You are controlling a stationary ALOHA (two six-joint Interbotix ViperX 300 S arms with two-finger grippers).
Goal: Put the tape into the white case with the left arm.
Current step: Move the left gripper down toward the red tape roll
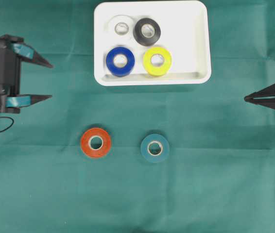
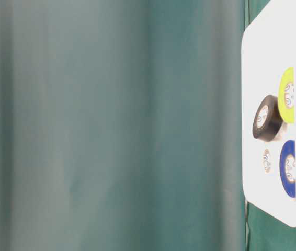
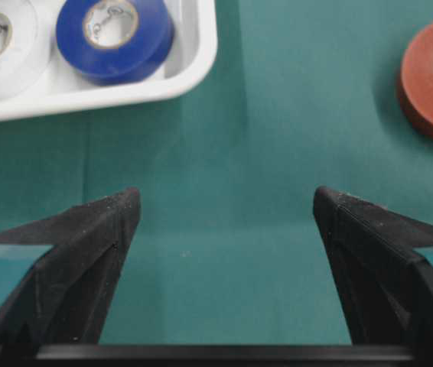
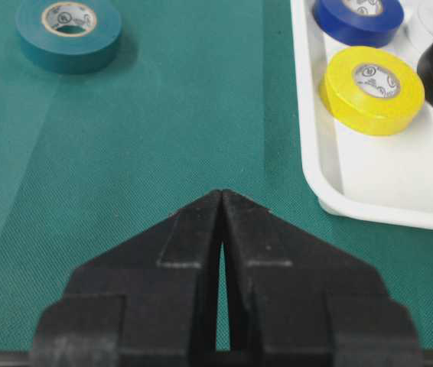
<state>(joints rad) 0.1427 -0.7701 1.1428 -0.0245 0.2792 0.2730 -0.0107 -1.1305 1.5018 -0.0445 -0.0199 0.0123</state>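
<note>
The white case (image 1: 196, 29) lies at the top middle of the green cloth and holds several tape rolls: white (image 1: 122, 25), black (image 1: 146, 31), blue (image 1: 120, 60) and yellow (image 1: 157, 60). On the cloth in front of it lie an orange-red tape roll (image 1: 96, 142) and a teal tape roll (image 1: 155, 148). My left gripper (image 1: 51, 81) stands open at the left edge, well apart from the rolls, with only cloth between its fingers (image 3: 102, 229). My right gripper (image 1: 246, 98) is shut and empty at the right edge.
The wrist views show the case's rim (image 3: 193, 65) close ahead-left of the left gripper and the rim (image 4: 316, 176) ahead-right of the right gripper. A loose black cable (image 1: 0, 127) hangs by the left arm.
</note>
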